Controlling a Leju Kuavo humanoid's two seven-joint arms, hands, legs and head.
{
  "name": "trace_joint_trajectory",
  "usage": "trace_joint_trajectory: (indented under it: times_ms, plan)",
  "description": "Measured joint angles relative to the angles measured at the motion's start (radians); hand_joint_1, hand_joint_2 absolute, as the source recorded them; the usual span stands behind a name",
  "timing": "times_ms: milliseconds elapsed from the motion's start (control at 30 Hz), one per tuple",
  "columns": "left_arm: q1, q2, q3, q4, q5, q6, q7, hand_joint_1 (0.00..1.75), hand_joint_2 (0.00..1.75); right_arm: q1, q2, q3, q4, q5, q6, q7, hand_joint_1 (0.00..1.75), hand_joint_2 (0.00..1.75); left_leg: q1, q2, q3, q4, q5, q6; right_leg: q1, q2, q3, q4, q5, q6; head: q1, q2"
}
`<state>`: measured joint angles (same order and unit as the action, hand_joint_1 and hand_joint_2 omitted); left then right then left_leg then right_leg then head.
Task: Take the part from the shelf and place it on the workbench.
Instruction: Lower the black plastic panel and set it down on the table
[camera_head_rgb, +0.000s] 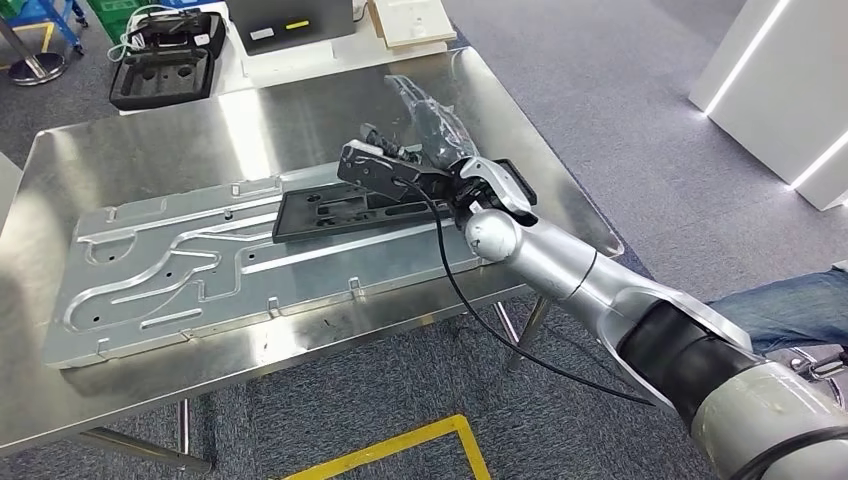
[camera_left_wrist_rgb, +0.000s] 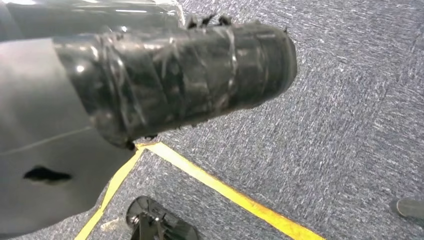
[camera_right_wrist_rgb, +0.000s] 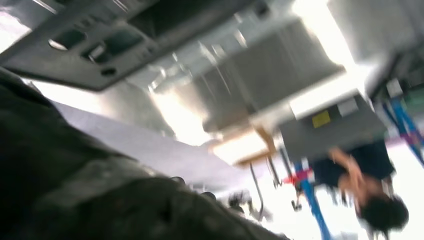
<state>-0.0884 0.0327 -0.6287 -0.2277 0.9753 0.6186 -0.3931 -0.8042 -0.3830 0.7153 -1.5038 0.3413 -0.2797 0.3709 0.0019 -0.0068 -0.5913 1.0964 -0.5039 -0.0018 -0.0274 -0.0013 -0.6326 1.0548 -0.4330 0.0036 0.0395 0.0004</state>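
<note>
the black part (camera_head_rgb: 335, 212) lies at frame centre on the stamped metal panel (camera_head_rgb: 180, 275) covering the steel worktop (camera_head_rgb: 300, 110), the right hand (camera_head_rgb: 440, 135) just above its right end, finger state cannot be told, black cases (camera_head_rgb: 165, 60) upper left.

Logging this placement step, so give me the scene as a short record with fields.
surface: steel workbench
on the bench: large stamped metal panel, lying flat
part: black plastic part, resting on the panel
right hand: above the right portion of the part, fingers wrapped in clear film; whether it touches the part cannot be told
left hand: hanging over grey carpet with a yellow floor line
behind the bench: open black case
</note>
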Motion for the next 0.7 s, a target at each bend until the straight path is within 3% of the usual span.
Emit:
trace_joint_trajectory:
  times_ms: [67,167,233,300,333,367,400,433,500,533,633,700]
  plan:
    - [-0.001,0.000,0.000,0.000,0.004,0.004,0.003,0.00,0.00,0.017,-0.005,-0.025,-0.043,0.022,-0.064,0.008,0.00,0.00,-0.006,-0.001,0.034,-0.064,0.012,0.009,0.001,-0.001,-0.002,-0.004,0.008,0.012,0.000,0.000]
    - [0.001,0.000,0.000,0.000,0.012,0.006,0.003,0.00,0.00,0.064,-0.015,-0.060,-0.109,0.023,-0.155,0.003,0.00,0.00,-0.007,0.002,0.031,-0.079,0.032,0.027,0.002,0.000,-0.005,-0.010,0.012,0.031,0.000,0.000]
    - [0.002,-0.001,0.000,0.000,0.015,0.007,-0.001,0.00,0.00,0.100,-0.022,-0.087,-0.150,-0.005,-0.207,-0.014,0.00,0.00,-0.004,0.007,0.024,-0.093,0.051,0.042,0.003,0.001,-0.026,0.039,-0.040,0.037,0.001,0.000]
    - [0.001,-0.001,0.000,0.000,0.018,0.007,-0.006,0.00,0.00,0.137,-0.029,-0.120,-0.189,-0.050,-0.249,-0.037,0.00,0.00,-0.007,0.009,0.008,-0.093,0.063,0.053,0.005,0.002,-0.064,0.157,-0.127,0.037,0.002,0.000]
    - [0.001,-0.001,0.000,0.000,0.020,0.006,-0.007,0.00,0.00,0.157,-0.034,-0.136,-0.207,-0.072,-0.263,-0.047,0.00,0.00,-0.009,0.009,-0.002,-0.091,0.068,0.055,0.007,0.002,-0.077,0.213,-0.156,0.037,0.002,0.000]
    - [0.002,-0.001,0.000,0.000,0.023,0.006,-0.008,0.00,0.00,0.177,-0.040,-0.151,-0.224,-0.089,-0.272,-0.055,0.00,0.00,-0.010,0.009,-0.011,-0.088,0.073,0.056,0.008,0.002,-0.077,0.242,-0.166,0.037,0.002,0.000]
    - [0.002,-0.001,0.000,0.000,0.024,0.006,-0.007,0.00,0.00,0.196,-0.046,-0.164,-0.240,-0.103,-0.277,-0.061,0.00,0.00,-0.011,0.009,-0.021,-0.084,0.077,0.056,0.008,0.002,-0.059,0.235,-0.158,0.037,0.002,0.000]
    - [0.002,-0.001,0.000,0.000,0.026,0.006,-0.006,0.00,0.00,0.212,-0.051,-0.177,-0.256,-0.113,-0.281,-0.065,0.00,0.00,-0.012,0.009,-0.032,-0.078,0.081,0.055,0.008,0.001,-0.023,0.191,-0.136,0.037,0.002,0.000]
    - [0.001,-0.001,0.000,0.000,0.028,0.006,-0.004,0.00,0.00,0.242,-0.060,-0.203,-0.290,-0.134,-0.298,-0.073,0.00,0.00,-0.013,0.008,-0.053,-0.062,0.086,0.051,0.010,0.001,0.063,0.062,-0.102,0.034,0.002,0.000]
    - [0.001,-0.001,0.000,0.000,0.029,0.007,-0.003,0.00,0.00,0.256,-0.065,-0.216,-0.307,-0.146,-0.310,-0.077,0.00,0.00,-0.014,0.008,-0.060,-0.055,0.089,0.047,0.013,0.001,0.090,0.018,-0.093,0.030,0.002,0.000]
    - [0.002,-0.001,0.000,0.000,0.032,0.007,-0.001,0.00,0.00,0.302,-0.076,-0.255,-0.348,-0.193,-0.350,-0.093,0.00,0.00,-0.016,0.006,-0.067,-0.052,0.103,0.032,0.016,0.002,0.096,-0.009,-0.083,0.015,0.002,0.000]
    - [0.003,0.000,0.000,0.000,0.032,0.008,-0.001,0.00,0.00,0.331,-0.081,-0.279,-0.369,-0.227,-0.366,-0.103,0.00,0.00,-0.015,0.004,-0.079,-0.035,0.083,0.020,0.011,0.000,0.086,-0.014,-0.068,0.003,0.002,0.000]
